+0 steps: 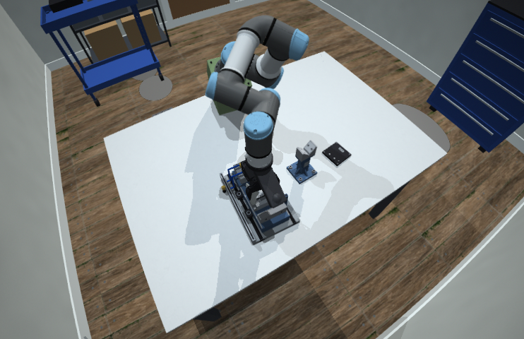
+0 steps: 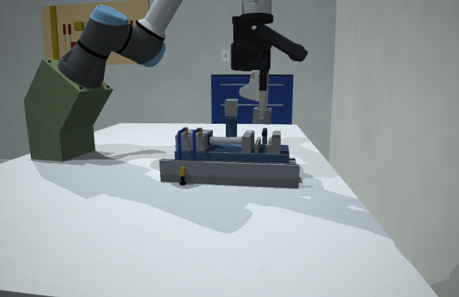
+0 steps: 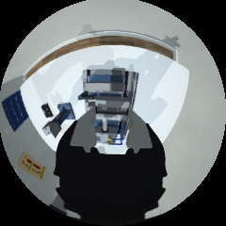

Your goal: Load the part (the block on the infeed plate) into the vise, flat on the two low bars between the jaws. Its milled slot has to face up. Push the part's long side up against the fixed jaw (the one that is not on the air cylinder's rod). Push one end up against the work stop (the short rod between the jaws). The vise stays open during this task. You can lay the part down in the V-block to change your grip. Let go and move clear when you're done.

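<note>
From here I count one blue wheeled cart (image 1: pixel 121 66), two brown cardboard boxes (image 1: pixel 105 42) and one blue metal drawer cabinet (image 1: pixel 480 80) (image 2: pixel 216 98) (image 3: pixel 15 110) with five silver bar handles (image 1: pixel 466 108).

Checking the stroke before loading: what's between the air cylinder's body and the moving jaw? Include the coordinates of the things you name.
The smooth, round piston rod (image 2: pixel 224 140) (image 3: pixel 104 124), with nothing else visible along that stretch. The exterior view shows it end to end.
</note>
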